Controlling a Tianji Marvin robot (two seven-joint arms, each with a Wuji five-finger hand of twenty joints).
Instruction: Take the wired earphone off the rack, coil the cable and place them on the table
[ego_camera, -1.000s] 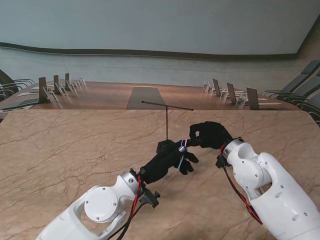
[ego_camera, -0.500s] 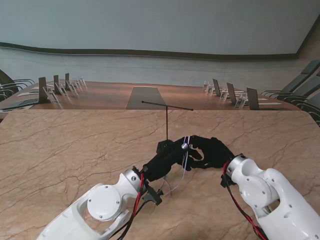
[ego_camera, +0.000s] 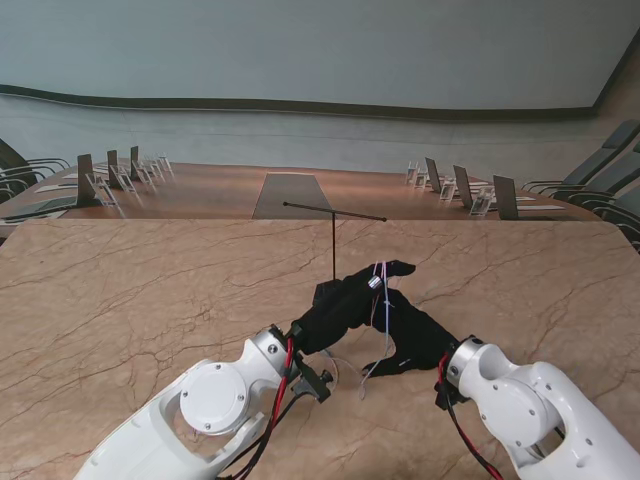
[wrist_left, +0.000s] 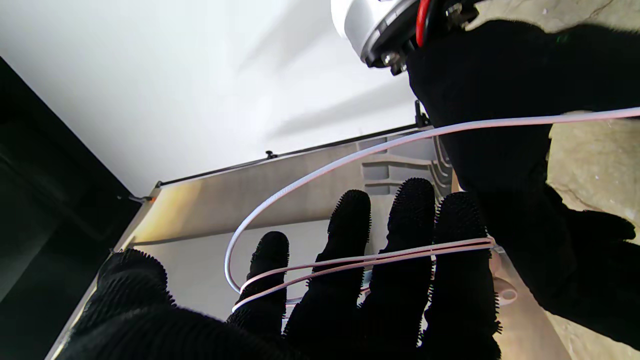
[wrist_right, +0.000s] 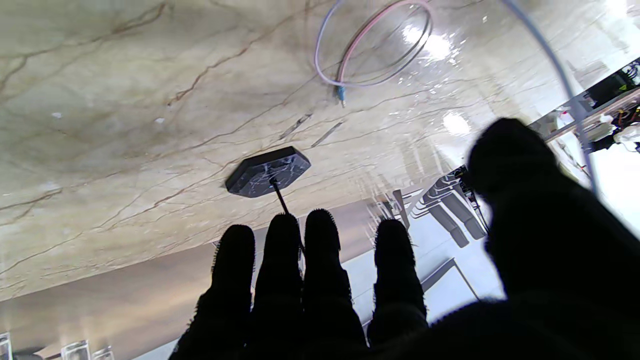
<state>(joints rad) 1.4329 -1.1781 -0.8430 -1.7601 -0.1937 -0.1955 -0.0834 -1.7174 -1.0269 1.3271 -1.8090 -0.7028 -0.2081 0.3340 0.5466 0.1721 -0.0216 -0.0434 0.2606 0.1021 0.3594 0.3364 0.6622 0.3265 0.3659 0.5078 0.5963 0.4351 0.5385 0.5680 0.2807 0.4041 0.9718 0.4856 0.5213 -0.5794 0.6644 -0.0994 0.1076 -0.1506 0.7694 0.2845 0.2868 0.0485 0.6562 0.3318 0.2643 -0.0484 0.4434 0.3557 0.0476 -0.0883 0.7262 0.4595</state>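
We have the earphone cable (wrist_left: 360, 262) off the rack (ego_camera: 334, 250), wound twice round our spread left hand (ego_camera: 345, 305); our right hand (ego_camera: 410, 340), fingers extended, feeds slack; table placement remains.

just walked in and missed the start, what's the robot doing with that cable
It is coiling a wired earphone cable around its left hand. A few white loops already lie across the left hand's fingers, which are spread straight. The right hand sits just beside it, nearer to me, apparently guiding the loose strand that hangs down towards the marble table. The thin black rack stands behind the hands with nothing on its crossbar. The coil has not yet been set down.
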